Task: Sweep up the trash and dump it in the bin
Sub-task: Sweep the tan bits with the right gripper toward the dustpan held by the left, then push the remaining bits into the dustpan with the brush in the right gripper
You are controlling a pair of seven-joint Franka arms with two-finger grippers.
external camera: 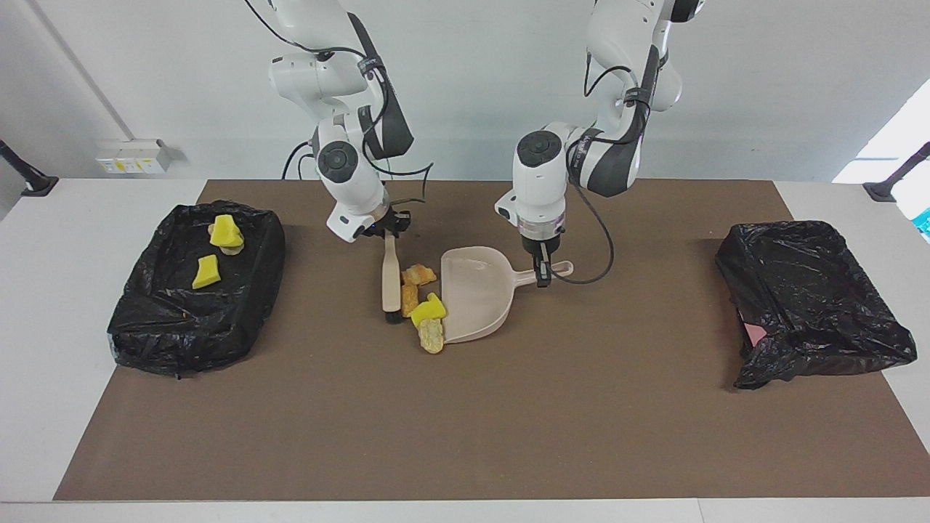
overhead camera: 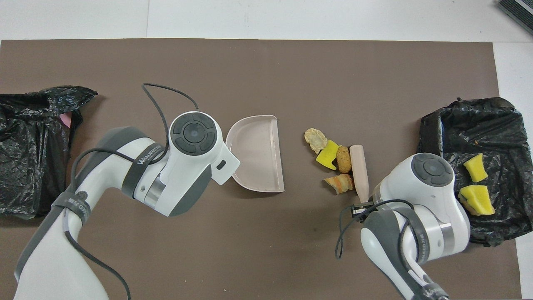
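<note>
Trash sits mid-mat in a loose clump of four scraps, wedged between brush and dustpan; the lowest lump and the yellow sponge look to be touching the pan lip in the facing view, none inside yet. Three more scraps already lie in the bin at the right arm's end of the table. Right gripper is clamped on the brush handle top, bristles down on the mat beside the clump. Left gripper is clamped on the pan handle, pan mouth facing the scraps. Second bin at the left arm's end holds no scraps that I can see. Risks: the clump is strung out along the pan mouth, so the end lump farther from the robots could slip past the pan corner on the push; scraps may roll under the lip if it isn't flat on the mat; spongy pieces could bounce out.
</note>
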